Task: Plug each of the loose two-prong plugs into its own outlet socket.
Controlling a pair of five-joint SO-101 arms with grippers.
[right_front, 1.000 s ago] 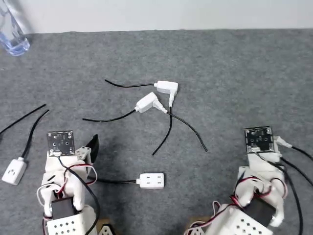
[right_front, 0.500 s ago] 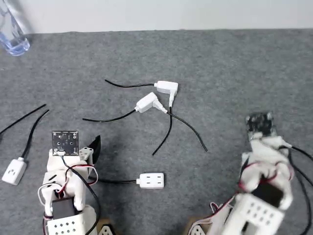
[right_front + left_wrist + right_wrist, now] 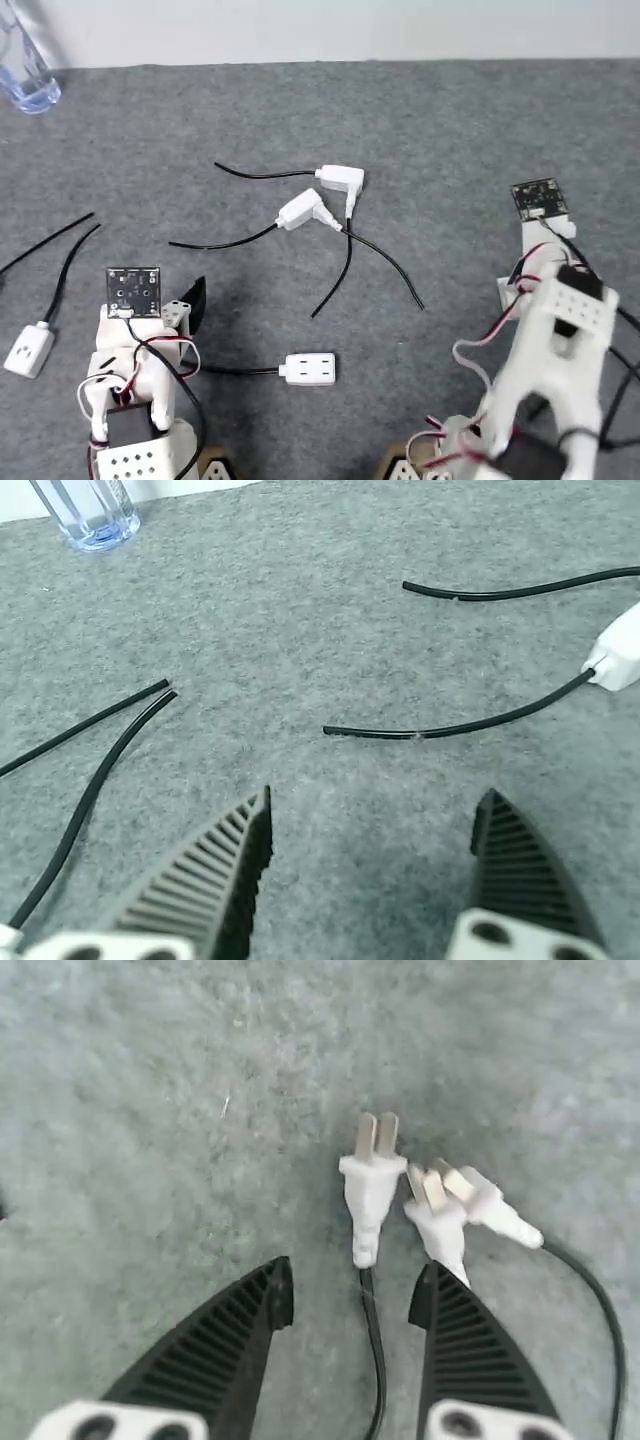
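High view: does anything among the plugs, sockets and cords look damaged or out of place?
Nothing looks damaged. Oddity: the black cords end loose on the grey mat. The upper plug and lower plug lie close together, cords crossing; middle socket and left socket sit empty.

a: item one?
b: grey felt-like cover (image 3: 480, 130), flat, spanning the whole working area.
a: item two?
b: clear vessel (image 3: 25, 85), blue-tinted base, upright at the far left corner of the cover.
a: anything behind?
b: pale wall strip (image 3: 350, 30) along the far edge.
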